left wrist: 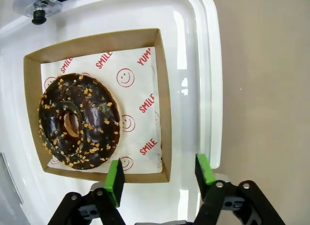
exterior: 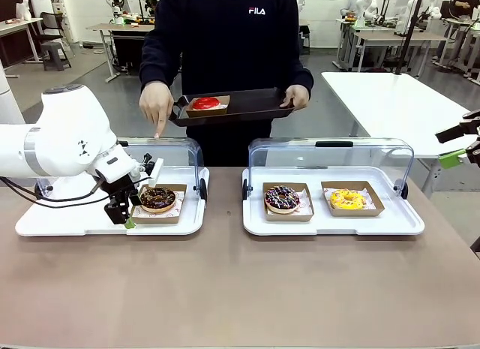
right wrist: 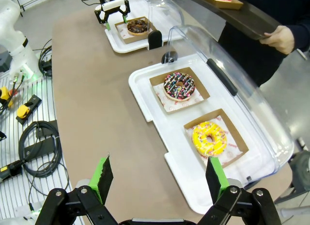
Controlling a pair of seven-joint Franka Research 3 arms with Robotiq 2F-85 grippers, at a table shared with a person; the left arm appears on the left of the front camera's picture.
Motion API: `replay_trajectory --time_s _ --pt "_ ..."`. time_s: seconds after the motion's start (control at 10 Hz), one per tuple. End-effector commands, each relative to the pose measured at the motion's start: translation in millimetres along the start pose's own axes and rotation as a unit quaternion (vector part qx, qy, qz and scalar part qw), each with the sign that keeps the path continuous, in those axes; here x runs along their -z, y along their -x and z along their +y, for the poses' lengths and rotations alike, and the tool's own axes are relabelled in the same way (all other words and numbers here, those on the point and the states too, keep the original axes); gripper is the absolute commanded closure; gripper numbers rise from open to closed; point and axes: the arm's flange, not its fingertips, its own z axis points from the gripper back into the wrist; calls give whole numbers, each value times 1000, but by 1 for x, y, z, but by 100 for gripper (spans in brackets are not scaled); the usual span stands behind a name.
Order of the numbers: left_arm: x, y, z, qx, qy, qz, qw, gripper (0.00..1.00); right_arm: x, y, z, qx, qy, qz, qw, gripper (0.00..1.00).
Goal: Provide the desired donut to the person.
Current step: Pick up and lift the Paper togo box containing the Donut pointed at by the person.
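On the table (exterior: 225, 289), the left end effector (left wrist: 159, 169) stands open astride the chocolate donut box (left wrist: 163, 113) rim, gripping nothing; the right end effector (right wrist: 159, 162) is wide open, empty.

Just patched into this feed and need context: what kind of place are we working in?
Probably a robotics lab staged as a donut counter: lidded display trays of boxed donuts, more work tables behind the person, cables beside the table.
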Motion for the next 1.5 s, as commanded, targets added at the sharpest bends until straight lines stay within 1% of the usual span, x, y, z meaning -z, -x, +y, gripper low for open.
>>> replay_trajectory --time_s 0.0,0.2,0.3,0.4,1.1,1.2,1.4 --pt "0 -3 3 -9 9 15 1000 100 1 0 -2 -6 -2 -14 1000 0" --pt "1 -4 3 -9 8 14 1000 100 1 0 -2 -6 -2 -14 1000 0" --pt "2 -4 3 -10 2 14 1000 93 1 0 -2 -6 -2 -14 1000 0" --pt "3 -4 4 -9 2 13 1000 100 1 0 -2 -6 -2 -14 1000 0" --pt "-3 -3 0 0 -10 20 1000 100 1 0 -2 -6 -2 -14 1000 0" --pt "-8 -4 -4 7 -14 20 1000 100 1 0 -2 -6 -2 -14 1000 0" --pt "-35 -8 -22 29 -33 19 999 100 1 0 -2 -6 -2 -14 1000 0"
